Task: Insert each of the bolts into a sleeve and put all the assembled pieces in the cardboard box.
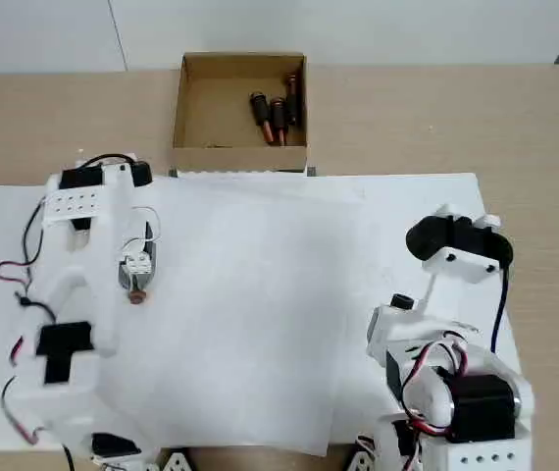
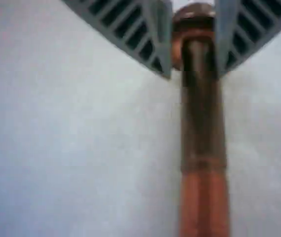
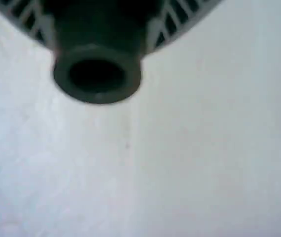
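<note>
One white paper sheet [image 1: 260,314] is spread on the table, and one open brown cardboard box [image 1: 211,98] is set beyond it at far centre, with three copper-and-black assembled pieces [image 1: 278,118] counted inside on the right. One copper-coloured metal bolt [image 2: 202,123] is clamped below its head by the left gripper [image 2: 192,54] over the sheet's left side. One dark hollow cylindrical sleeve [image 3: 97,74] is clenched in the right gripper [image 3: 100,19] over the sheet.

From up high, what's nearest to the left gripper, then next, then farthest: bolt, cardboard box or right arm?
1. bolt, held in the left gripper itself.
2. cardboard box, farther back, towards the middle.
3. right arm, over on the opposite side.
</note>
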Action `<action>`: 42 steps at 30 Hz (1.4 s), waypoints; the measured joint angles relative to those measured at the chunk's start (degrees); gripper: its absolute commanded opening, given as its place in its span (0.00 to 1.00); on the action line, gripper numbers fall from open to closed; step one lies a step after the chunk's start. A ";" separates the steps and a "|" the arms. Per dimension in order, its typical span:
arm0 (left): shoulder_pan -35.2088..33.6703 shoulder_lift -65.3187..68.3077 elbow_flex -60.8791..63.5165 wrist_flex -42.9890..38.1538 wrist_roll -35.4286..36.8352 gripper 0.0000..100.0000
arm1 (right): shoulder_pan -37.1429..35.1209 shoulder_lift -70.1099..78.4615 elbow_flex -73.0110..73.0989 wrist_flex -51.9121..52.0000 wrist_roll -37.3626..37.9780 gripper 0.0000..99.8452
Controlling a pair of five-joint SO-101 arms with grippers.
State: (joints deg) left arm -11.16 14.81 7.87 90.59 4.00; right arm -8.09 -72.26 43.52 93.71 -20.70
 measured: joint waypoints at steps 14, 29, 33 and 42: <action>0.00 7.47 -2.55 -2.02 -0.35 0.00 | -0.09 0.00 0.00 0.00 0.00 0.00; 5.27 9.41 -18.99 7.74 8.70 0.00 | -0.18 0.00 1.67 -2.46 0.00 0.00; 5.27 9.41 -24.44 8.09 20.57 0.00 | 0.00 0.00 1.67 -2.81 0.00 0.00; 5.27 9.49 -25.85 8.09 51.25 0.00 | -0.18 0.00 1.67 -2.81 0.00 0.00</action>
State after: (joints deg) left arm -5.89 24.31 -17.98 98.68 55.25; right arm -8.26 -72.26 45.19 90.90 -20.70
